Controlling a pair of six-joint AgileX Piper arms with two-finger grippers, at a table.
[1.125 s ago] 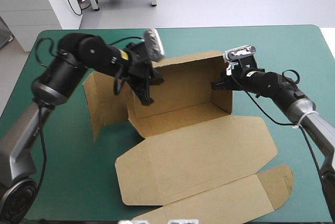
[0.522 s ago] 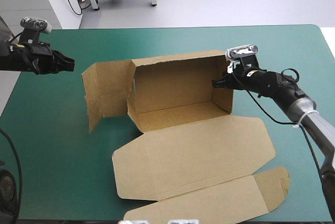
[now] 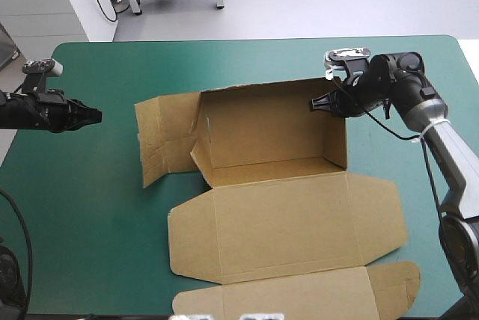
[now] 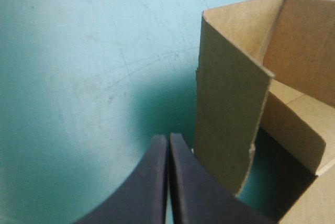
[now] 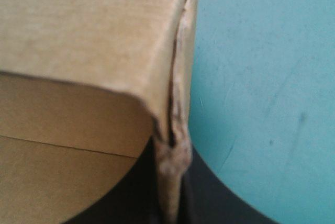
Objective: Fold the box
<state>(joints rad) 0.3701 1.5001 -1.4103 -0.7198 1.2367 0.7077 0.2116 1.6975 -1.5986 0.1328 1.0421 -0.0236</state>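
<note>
Standing partly erected, the brown cut-board box (image 3: 277, 137) is occupying the centre of the teal-green table cover (image 3: 97, 215). Its rear wall is standing upright toward 12 o'clock. Its end wall at 3 o'clock is also standing raised, so one corner is formed.

At 9 o'clock of the box, the end wall and its side flaps (image 3: 161, 137) are leaning outward and are not tucked. The wide lid panel (image 3: 288, 226) is lying flat toward 6 o'clock, with the tuck flap (image 3: 299, 294) lying beyond it at the near table edge.

The right gripper (image 3: 320, 103) is pinching the raised corner at 2 o'clock of the box. Its black fingers are nearly closed, with the board edge between them. The left gripper (image 3: 96, 115) is hovering at 9 o'clock of the table, well apart from the box, with its fingers pressed together and carrying nothing.

Judgement: only the early part of the task is looking complete. Raising the 9 o'clock end, tucking its flaps and folding the 6 o'clock panels are awaiting action.
</note>
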